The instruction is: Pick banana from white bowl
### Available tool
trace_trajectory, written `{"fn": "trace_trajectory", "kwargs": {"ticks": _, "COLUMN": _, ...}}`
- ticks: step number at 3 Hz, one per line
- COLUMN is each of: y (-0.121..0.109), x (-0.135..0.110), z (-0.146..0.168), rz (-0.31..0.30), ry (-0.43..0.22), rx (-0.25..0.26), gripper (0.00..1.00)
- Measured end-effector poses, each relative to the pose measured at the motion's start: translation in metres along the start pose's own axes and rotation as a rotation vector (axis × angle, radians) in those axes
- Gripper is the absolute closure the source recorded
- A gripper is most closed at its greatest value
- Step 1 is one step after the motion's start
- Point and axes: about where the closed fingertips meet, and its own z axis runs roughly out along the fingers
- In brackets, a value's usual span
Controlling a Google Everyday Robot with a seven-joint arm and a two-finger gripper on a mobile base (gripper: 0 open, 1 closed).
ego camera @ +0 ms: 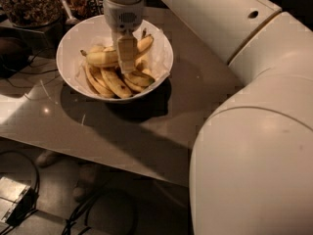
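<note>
The white bowl (66,43) stands on the table at the upper left and holds several bananas on thin white paper. The banana (100,58), the longest one, lies across the top of the pile, running from the left up to the right. My gripper (126,65) reaches straight down from the white wrist (124,9) into the middle of the bowl, right at the banana's mid-length and crossing over it. Shorter curved bananas (115,82) lie under and in front of it.
A dark container of brown bits (29,4) stands behind the bowl at the top left, with a utensil (66,11) beside it. My white arm (254,131) fills the right side. The grey table (146,126) ends at the front; cables (98,209) and a small box (12,199) lie on the floor below.
</note>
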Motion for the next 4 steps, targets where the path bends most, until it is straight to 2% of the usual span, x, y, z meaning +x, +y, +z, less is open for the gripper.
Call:
{"fn": "trace_trajectory", "kwargs": {"ticks": 1, "y": 0.0, "x": 0.0, "z": 0.0, "rz": 0.0, "ry": 0.0, "rx": 0.0, "gripper": 0.91}}
{"fn": "trace_trajectory", "kwargs": {"ticks": 2, "y": -0.006, "x": -0.003, "z": -0.002, "rz": 0.004, "ry": -0.019, "rx": 0.035, "gripper": 1.0}}
{"fn": "trace_trajectory", "kwargs": {"ticks": 3, "y": 0.004, "x": -0.002, "z": -0.02, "rz": 0.024, "ry": -0.056, "rx": 0.067, "gripper": 1.0}}
{"fn": "trace_trajectory", "kwargs": {"ticks": 4, "y": 0.031, "x": 0.003, "z": -0.04, "rz": 0.06, "ry": -0.124, "rx": 0.088, "gripper": 1.0}}
